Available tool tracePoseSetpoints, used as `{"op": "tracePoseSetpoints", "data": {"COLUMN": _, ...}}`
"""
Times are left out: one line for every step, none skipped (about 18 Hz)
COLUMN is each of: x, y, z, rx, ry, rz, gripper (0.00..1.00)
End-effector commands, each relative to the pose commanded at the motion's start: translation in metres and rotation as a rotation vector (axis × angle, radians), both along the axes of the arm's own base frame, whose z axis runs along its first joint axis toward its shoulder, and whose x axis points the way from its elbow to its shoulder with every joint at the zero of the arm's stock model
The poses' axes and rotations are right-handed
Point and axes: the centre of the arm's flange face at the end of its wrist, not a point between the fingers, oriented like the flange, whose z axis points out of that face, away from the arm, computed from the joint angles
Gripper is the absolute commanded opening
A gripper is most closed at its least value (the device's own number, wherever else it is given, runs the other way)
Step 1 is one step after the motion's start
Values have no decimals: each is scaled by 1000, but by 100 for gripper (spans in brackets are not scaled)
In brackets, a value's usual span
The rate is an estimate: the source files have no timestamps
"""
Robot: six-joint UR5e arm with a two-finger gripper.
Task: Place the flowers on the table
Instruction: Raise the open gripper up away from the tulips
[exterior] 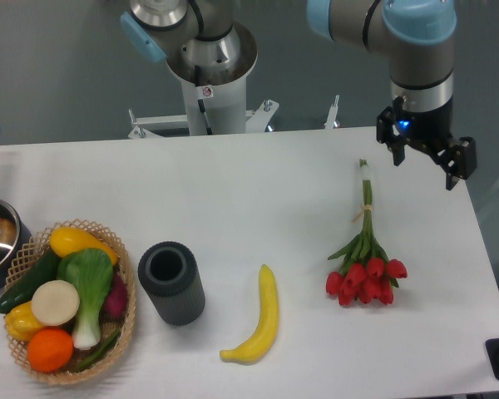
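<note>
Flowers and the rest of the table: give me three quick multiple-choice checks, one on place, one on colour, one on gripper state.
1. Where do the flowers lie?
A. in the basket
B. flat on the table, right of the banana
C. in the dark cup

2. What colour are the buds?
A. yellow
B. white
C. red

3. How is the gripper?
A. open, holding nothing
B. shut on the stems
C. shut on the banana

Answers: 1 B, the bunch rests on the white top. 2 C, the buds are red. 3 A, the fingers stand spread, up and right of the stem ends.

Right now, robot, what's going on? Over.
Tool open, empty, above table's far right. Flowers flat on table, untouched. Banana nearby, not blocking.
</note>
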Motion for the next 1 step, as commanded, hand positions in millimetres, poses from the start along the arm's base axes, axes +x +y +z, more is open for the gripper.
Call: {"op": "tracePoseSetpoints", "data": {"x": -3, "y": -4, "z": 1, "rx": 10, "ry": -2, "rz": 6, "gripper": 100}}
